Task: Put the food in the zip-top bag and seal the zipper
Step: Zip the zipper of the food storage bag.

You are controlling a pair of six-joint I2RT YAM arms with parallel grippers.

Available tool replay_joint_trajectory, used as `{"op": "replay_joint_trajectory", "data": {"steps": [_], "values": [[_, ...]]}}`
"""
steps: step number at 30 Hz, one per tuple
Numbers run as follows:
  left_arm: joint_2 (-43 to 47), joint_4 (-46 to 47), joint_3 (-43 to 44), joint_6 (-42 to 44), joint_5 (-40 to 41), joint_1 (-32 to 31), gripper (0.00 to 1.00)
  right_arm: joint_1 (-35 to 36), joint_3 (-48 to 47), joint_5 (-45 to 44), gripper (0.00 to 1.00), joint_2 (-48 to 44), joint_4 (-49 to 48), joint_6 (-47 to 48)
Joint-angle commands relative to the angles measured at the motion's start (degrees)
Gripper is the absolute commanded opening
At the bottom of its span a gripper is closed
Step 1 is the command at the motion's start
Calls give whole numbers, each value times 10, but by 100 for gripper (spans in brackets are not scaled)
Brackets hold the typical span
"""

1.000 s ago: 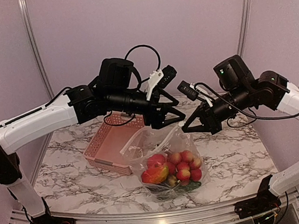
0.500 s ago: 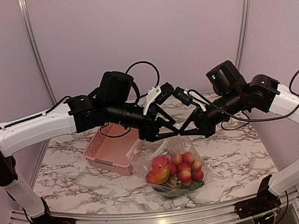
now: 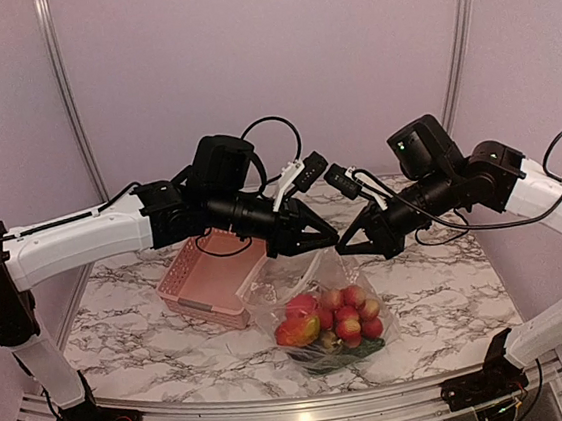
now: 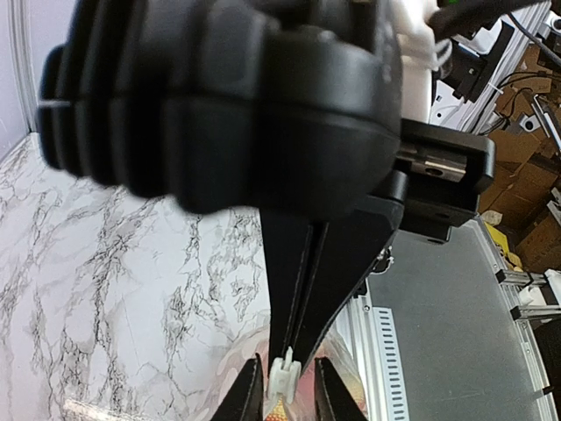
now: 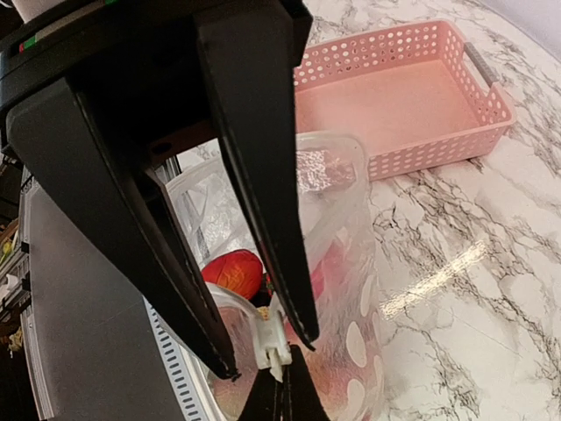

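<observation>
Sealing step: right gripper [image 5: 281, 399] pinches the bag [image 3: 269, 285] rim, left gripper [image 4: 285, 396] stands slightly spread astride the zipper tab [image 5: 270, 344]; next move calls for clamping, then sliding.

The bottom edge of the left wrist view cuts off most of the zip-top bag [image 4: 283, 406].

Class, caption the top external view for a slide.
Right gripper holds the filled zip-top bag up; left gripper straddles its zipper.

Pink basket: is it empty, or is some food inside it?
Empty, as far as it shows. The pink basket shows only its bare floor. The food lies inside the zip-top bag.
</observation>
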State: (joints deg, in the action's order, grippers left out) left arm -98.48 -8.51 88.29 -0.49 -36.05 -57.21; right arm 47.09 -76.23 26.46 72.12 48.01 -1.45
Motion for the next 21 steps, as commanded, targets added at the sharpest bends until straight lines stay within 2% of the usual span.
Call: {"op": "replay_joint_trajectory", "data": {"steps": [1,11,15,21], "values": [[-10,19,1,-21,-25,3,19,4,-1,-4,0,-13,-33,-1],[-8,9,-10,-25,-12,5,18,3,7,-4,0,-20,-43,-12],[-12,0,-6,-28,7,6,23,4,9,-4,0,-24,-44,-12],[-13,-1,-4,-30,13,7,12,3,12,-6,0,-25,-43,-10]]}}
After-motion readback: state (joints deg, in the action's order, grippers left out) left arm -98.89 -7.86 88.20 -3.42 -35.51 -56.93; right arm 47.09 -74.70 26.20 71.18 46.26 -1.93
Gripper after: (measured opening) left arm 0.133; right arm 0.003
